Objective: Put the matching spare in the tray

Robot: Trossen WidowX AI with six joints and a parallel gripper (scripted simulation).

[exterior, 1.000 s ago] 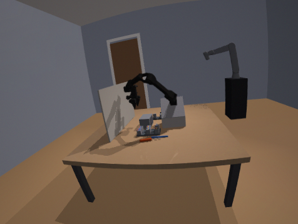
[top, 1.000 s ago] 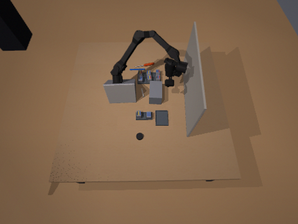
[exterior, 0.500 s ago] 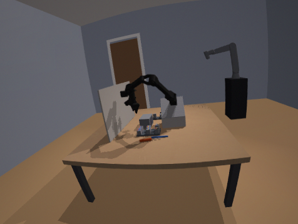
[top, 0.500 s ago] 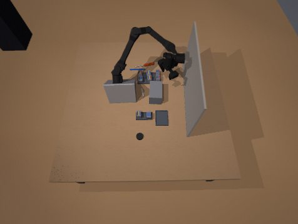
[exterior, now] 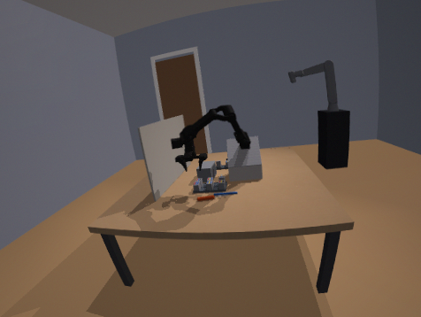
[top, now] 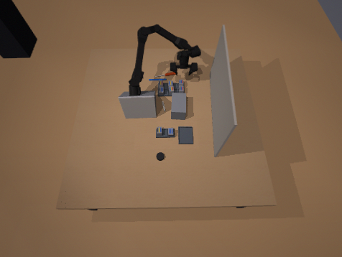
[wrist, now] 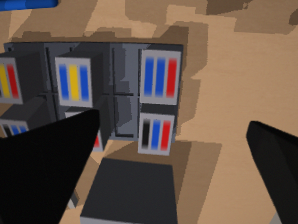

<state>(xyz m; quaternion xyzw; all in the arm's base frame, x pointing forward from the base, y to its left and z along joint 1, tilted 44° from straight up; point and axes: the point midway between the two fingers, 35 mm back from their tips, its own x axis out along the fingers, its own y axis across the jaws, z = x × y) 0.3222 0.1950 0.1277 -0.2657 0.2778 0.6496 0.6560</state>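
Above the rack of spares (wrist: 100, 95) in the wrist view, the claw (wrist: 175, 165) hangs wide with nothing in it, the blue-blue-red spare (wrist: 160, 76) upper centre, the black-blue-red spare (wrist: 156, 134) below it, the tray (top: 186, 135) mid-frame in the top view.

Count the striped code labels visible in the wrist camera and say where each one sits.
5 at least: blue-yellow-blue, blue-blue-red, black-blue-red, a yellow-red one cut by the left edge, one partly behind the finger. Others may be hidden.
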